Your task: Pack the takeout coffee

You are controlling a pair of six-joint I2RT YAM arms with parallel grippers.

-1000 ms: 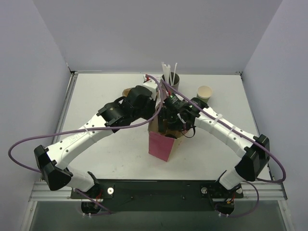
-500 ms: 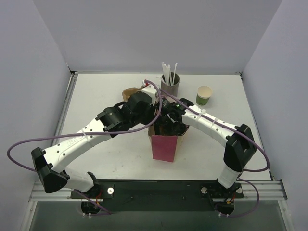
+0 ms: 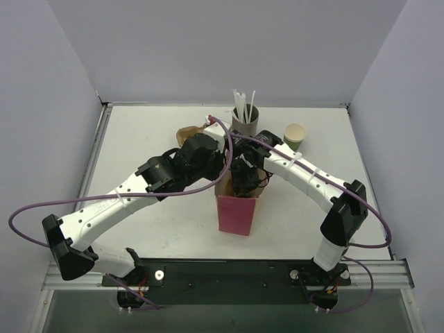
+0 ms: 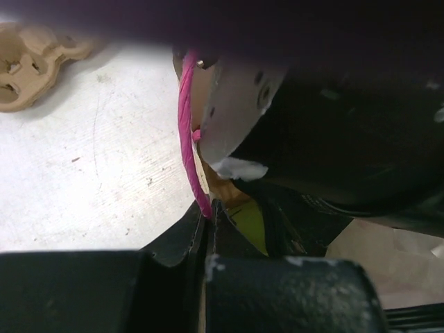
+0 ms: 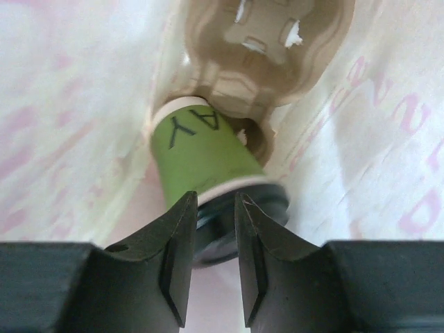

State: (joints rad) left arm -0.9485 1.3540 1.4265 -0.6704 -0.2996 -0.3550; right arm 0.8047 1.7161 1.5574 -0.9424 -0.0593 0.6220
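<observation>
1. step in hand, as i read it: setting the takeout coffee down inside the pink bag. the cup is deep in the bag, its base against a pulp tray on the bag's floor. its black lid faces up toward the bag's mouth.
2. the cup looks tilted, close to one wall of the bag. i cannot tell whether its base sits in a socket of the tray or only rests on it.
3. the right arm reaches down through the bag's mouth. its jaws are drawn close, with a narrow slit between them, just above the lid. the lid is wider than that slit, and i cannot tell whether the tips nip its rim or hang clear of it.
4. the left arm comes in at the bag's left side. its jaws are pressed together on the bag's handle, pinching the twisted pink cord.
5. on the surface behind the bag stand a grey holder of straws and a second green cup with a cream inside. another pulp tray lies behind the bag to the left. none of these belongs to this step.
6. next move, in my judgement: make sure the cup stands free, then lift the right arm straight up out of the bag's mouth without catching the lid or the paper wall. the left jaws should hold the handle meanwhile, since the bag looks light enough to tip.
</observation>
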